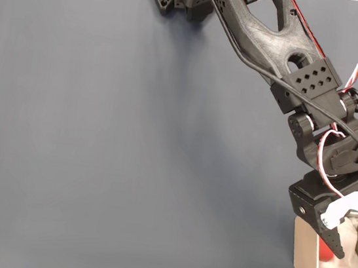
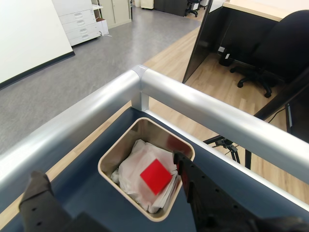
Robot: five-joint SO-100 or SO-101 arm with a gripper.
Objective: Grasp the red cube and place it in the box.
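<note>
Arm [image 1: 271, 37]: matte black printed links, perforated brackets, black cable, red-and-white servo wires, one white printed part near gripper [image 1: 336, 241]

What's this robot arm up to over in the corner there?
It is putting a small red cube into a beige box at the corner of the dark table. In the wrist view the cube lies on the white paper lining inside the box, clear of the arm's hand, whose fingers stand apart on either side of the picture. In the fixed view the arm reaches over the box at the table's lower right edge. The drop looks done.
</note>
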